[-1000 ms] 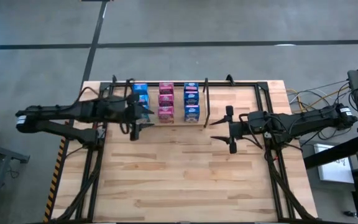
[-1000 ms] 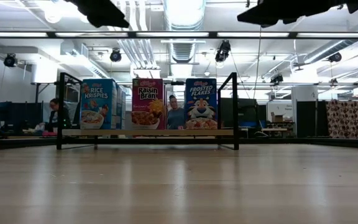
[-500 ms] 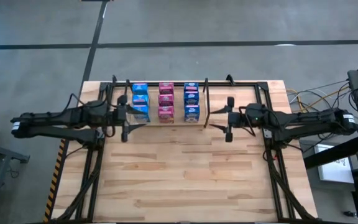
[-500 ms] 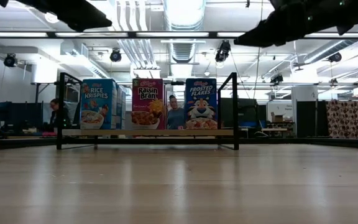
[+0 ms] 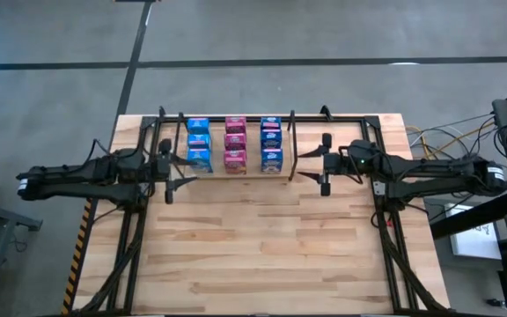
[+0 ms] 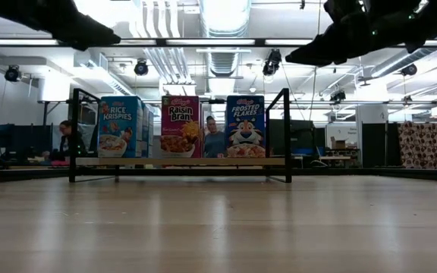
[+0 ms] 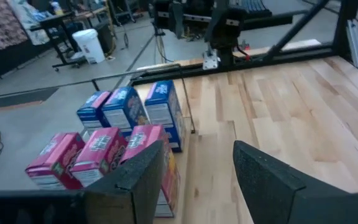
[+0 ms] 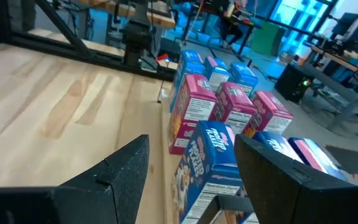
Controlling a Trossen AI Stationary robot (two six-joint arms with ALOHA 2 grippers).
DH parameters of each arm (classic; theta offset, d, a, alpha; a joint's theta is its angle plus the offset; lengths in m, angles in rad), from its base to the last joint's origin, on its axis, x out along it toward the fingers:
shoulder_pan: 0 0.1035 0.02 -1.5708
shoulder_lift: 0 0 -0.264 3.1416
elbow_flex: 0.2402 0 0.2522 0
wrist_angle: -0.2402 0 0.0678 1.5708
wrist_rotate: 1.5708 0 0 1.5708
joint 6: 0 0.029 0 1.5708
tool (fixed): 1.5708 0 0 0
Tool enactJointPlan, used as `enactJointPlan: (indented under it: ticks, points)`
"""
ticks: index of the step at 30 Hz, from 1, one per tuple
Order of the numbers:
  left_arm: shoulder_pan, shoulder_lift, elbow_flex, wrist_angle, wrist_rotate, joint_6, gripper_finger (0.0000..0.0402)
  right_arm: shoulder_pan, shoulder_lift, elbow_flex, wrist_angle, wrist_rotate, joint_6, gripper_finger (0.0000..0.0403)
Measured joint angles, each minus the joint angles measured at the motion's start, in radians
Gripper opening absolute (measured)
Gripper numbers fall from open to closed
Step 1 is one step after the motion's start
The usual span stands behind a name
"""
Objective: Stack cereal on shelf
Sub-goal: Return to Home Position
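Observation:
Several small cereal boxes stand upright on the shelf (image 5: 291, 145), a black rod rack at the table's far middle. They form a blue row (image 5: 198, 143), a pink row (image 5: 234, 143) and another blue row (image 5: 271, 143). The low view shows the front boxes (image 6: 180, 126) on the shelf's wood panel (image 6: 180, 161). My left gripper (image 5: 176, 173) hovers open just left of the shelf, and its wrist view shows nothing between the fingers (image 7: 135, 180). My right gripper (image 5: 317, 164) hovers open just right of the shelf, facing the boxes (image 8: 207, 162).
Slanted black arm-support frames run along the left (image 5: 128, 238) and right (image 5: 396, 246) sides of the table. Bare wood (image 5: 262, 255) fills the near half. Cables (image 5: 438, 141) lie off the right edge. A person (image 6: 70, 140) and desks show beyond the far edge.
My left gripper has drawn back from above the left blue row toward the table's left edge and sunk a little. My right gripper has swung toward the far edge, level with the shelf's right end. The boxes have stayed put.

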Motion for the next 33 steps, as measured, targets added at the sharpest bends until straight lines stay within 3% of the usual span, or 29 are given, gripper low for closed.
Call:
enactJointPlan:
  ticks: [17,33]
  points:
    - [0.000,-0.236,-0.131,0.032,-0.061,-0.073,0.0159,-0.041,-0.097,-0.095,0.047,-0.033,0.064,0.0226]
    - [0.000,-0.344,-0.188,0.056,-0.062,-0.095,0.0159,-0.040,-0.318,-0.286,0.133,-0.024,0.147,0.0226]
